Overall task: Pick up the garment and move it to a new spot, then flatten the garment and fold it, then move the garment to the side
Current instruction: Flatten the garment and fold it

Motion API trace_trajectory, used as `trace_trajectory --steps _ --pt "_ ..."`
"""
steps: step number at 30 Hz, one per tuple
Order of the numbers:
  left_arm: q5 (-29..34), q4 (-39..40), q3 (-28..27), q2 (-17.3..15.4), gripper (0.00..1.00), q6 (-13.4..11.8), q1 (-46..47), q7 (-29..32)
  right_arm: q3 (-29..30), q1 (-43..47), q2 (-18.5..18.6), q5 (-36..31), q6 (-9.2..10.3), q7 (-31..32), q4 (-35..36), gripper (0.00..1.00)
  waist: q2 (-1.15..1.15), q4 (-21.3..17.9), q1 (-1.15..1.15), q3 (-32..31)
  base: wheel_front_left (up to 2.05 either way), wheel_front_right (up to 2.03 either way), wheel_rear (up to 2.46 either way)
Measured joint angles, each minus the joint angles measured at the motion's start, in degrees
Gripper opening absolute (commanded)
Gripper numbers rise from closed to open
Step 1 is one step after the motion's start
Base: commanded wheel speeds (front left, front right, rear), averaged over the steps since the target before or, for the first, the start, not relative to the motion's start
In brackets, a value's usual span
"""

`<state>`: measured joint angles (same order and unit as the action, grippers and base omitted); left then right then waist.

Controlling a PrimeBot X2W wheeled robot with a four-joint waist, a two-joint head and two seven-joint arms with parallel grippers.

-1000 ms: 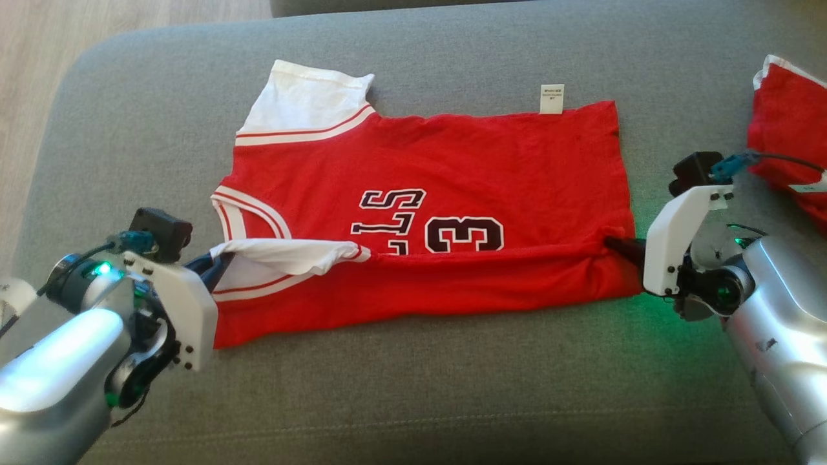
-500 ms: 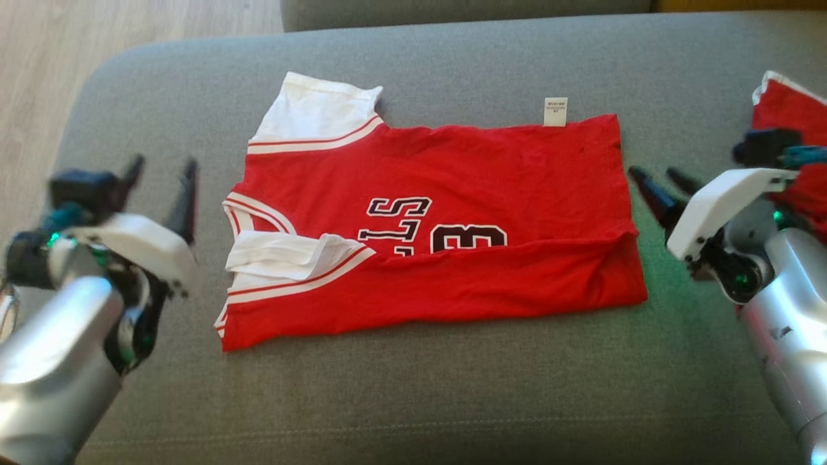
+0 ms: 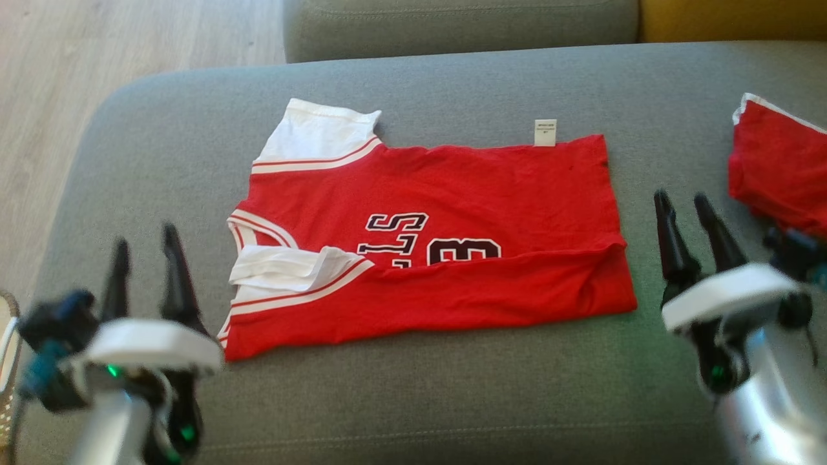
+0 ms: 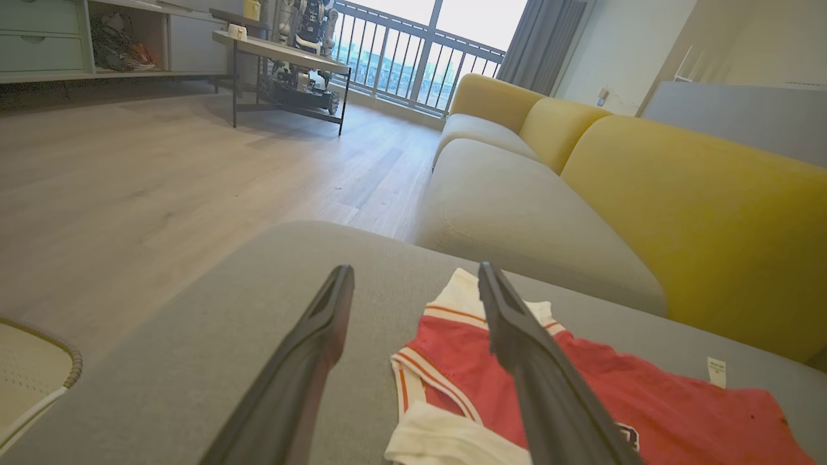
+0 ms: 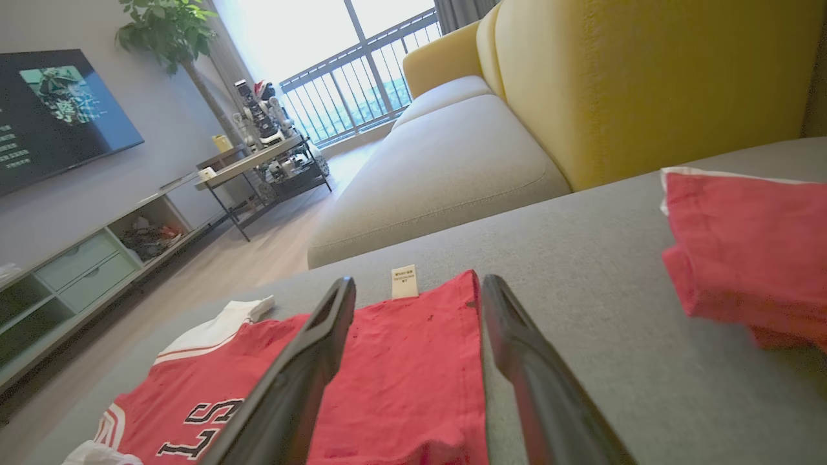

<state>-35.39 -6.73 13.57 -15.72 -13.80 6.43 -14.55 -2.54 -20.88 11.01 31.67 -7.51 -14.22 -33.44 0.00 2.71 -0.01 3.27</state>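
Overhead, a red sports jersey [image 3: 426, 194] lies flat in the middle of a grey cushion [image 3: 452, 400], with its neck opening toward 9 o'clock and its hem toward 3 o'clock. The near long edge, at 6 o'clock, is folded up over the lower part of the black-and-white lettering. One white sleeve sticks out at 11 o'clock. A small white label [image 3: 545, 132] pokes from the far edge at 1 o'clock.

The left gripper [image 3: 145, 235] sits at 8 o'clock, just off the jersey's shoulder, its two dark fingers spread apart with nothing between them. The right gripper [image 3: 680, 196] sits near 3 o'clock beside the hem, likewise spread and empty.

A second red cloth [image 3: 782, 168] lies at 2 o'clock. In the left wrist view, what may be a woven basket rim [image 4: 39, 336] shows at 8 o'clock, too cropped to be sure.
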Motion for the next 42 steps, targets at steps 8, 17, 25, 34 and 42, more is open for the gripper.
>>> trace_trajectory --steps 8,17,25,34,42 --pt "6.46 -9.21 -2.97 7.61 1.0 6.91 -5.22 0.0 7.86 8.95 -6.56 -4.61 0.0 -0.18 8.55 1.0 0.0 -1.15 0.0 0.61 0.0 0.0 0.0" --pt "7.48 -24.73 -3.38 9.93 1.0 9.34 -2.35 0.01 7.86 8.81 -7.72 -5.72 0.0 -0.18 11.81 1.0 0.0 -2.58 0.0 1.58 0.0 0.0 0.0" --pt "5.94 -34.08 -5.11 10.66 1.0 9.27 2.32 0.0 7.94 8.81 -7.88 -4.76 0.0 -0.15 12.48 1.0 0.0 -3.6 0.0 2.27 0.0 0.0 0.0" --pt "5.44 -40.3 -5.31 10.68 1.0 8.83 6.21 0.42 8.23 8.8 -7.92 -3.7 0.0 -0.15 12.5 1.0 0.0 -4.57 0.0 2.51 0.0 0.0 0.0" --pt "5.52 -43.42 -3.55 10.32 0.0 11.87 9.1 1.85 8.45 8.79 -7.94 -4.05 0.0 2.94 8.67 1.0 0.0 -4.14 0.0 2.75 0.0 0.0 0.0"
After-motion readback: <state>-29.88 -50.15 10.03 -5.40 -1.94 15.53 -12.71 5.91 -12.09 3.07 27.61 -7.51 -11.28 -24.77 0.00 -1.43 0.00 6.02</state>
